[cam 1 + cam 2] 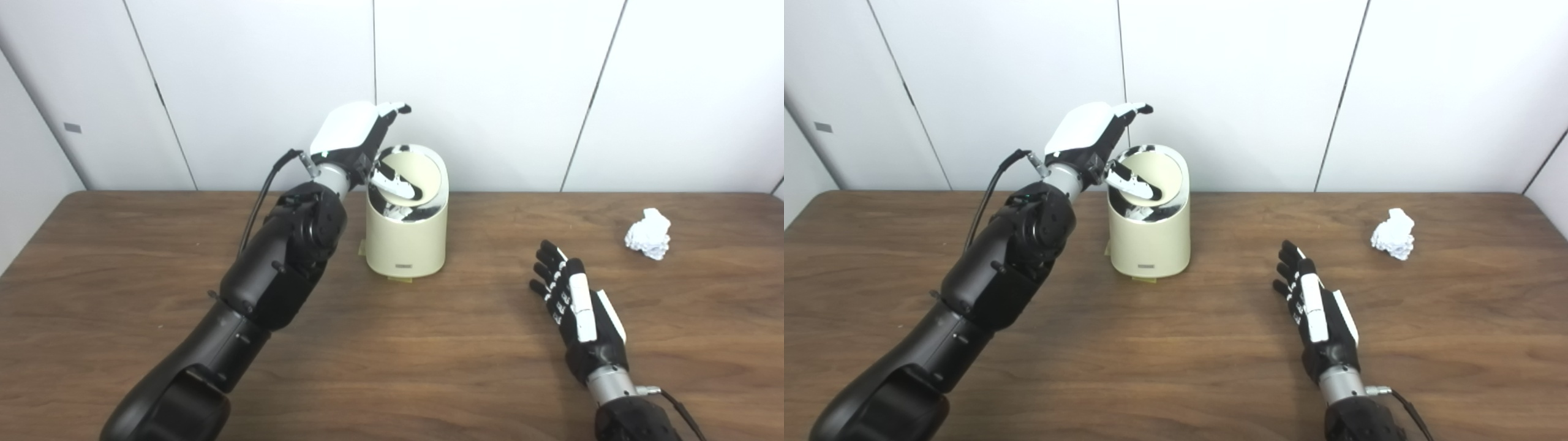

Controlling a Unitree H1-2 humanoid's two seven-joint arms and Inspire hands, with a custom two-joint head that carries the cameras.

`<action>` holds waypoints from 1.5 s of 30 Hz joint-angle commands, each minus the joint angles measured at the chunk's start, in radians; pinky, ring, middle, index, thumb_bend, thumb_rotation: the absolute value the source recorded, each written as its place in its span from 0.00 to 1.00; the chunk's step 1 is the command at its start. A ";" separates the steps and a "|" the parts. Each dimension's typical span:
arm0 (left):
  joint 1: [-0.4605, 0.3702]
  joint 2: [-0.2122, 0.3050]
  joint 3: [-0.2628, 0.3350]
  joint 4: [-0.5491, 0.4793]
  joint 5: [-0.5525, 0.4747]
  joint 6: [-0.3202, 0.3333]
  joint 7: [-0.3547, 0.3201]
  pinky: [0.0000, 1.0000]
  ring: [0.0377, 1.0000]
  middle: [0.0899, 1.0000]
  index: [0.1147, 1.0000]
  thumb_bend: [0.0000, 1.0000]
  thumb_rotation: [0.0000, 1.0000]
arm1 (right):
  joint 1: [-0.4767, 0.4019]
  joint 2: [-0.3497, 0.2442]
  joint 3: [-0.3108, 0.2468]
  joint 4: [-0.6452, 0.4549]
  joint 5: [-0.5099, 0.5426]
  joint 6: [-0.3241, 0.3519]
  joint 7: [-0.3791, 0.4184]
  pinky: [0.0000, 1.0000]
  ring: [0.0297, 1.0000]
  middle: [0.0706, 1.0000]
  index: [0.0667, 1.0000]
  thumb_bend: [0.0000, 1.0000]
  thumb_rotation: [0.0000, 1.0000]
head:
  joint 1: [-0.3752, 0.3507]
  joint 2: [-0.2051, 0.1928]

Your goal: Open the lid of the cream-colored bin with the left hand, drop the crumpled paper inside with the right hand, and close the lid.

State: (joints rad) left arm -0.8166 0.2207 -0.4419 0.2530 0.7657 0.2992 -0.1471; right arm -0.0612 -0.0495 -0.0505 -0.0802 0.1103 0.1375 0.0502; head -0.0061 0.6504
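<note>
Left hand [358, 138], upper centre-left of frame, is raised over the cream-colored bin [407, 236], fingers spread, thumb against the tilted lid [410, 174]; whether it grips the lid cannot be told. Bin stands at the wooden table's [392, 367] rear centre. Right hand [576, 306], lower right, is held above the table, fingers extended, holding nothing. Crumpled paper [649, 234] sits mid-right, well apart from that hand.
</note>
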 commanded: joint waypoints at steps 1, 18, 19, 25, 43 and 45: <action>-0.043 0.017 -0.019 0.023 0.048 -0.029 0.021 0.84 0.91 0.91 0.92 0.91 0.00 | -0.030 0.001 0.002 -0.030 0.000 -0.020 0.001 0.93 0.95 0.95 0.93 0.66 1.00 | 0.000 0.000; -0.038 0.019 0.028 -0.051 0.023 -0.026 -0.061 0.83 0.89 0.91 0.93 0.90 0.00 | -0.037 0.007 0.005 -0.034 0.014 -0.029 0.009 0.96 0.96 0.95 0.93 0.65 1.00 | -0.006 -0.001; -0.031 0.011 0.063 -0.084 -0.019 -0.012 -0.075 0.82 0.89 0.90 0.92 0.88 0.00 | -0.036 0.006 0.006 -0.035 0.012 -0.027 0.008 0.96 0.96 0.95 0.93 0.66 1.00 | -0.007 -0.002; 0.013 -0.043 0.271 -0.283 -0.232 0.147 -0.153 0.76 0.83 0.82 0.83 0.77 0.01 | -0.030 0.004 0.007 -0.053 0.003 -0.007 0.003 0.95 0.95 0.95 0.93 0.66 1.00 | -0.011 -0.007; 0.418 -0.038 0.540 -0.513 -0.487 0.082 -0.089 0.76 0.80 0.80 0.84 0.42 0.20 | -0.044 0.029 -0.030 -0.091 0.047 0.061 -0.021 0.95 0.95 0.95 0.92 0.61 0.97 | -0.017 -0.024; 0.482 -0.046 0.551 -0.512 -0.512 0.029 -0.056 0.75 0.80 0.81 0.84 0.41 0.21 | -0.048 0.029 -0.032 -0.102 0.054 0.064 -0.021 0.95 0.94 0.95 0.92 0.61 0.93 | -0.019 -0.023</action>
State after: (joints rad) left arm -0.3078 0.1768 0.1065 -0.2179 0.2802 0.4150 -0.2397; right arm -0.0686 -0.0264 -0.0791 -0.1355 0.1483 0.2121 0.0279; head -0.0245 0.6274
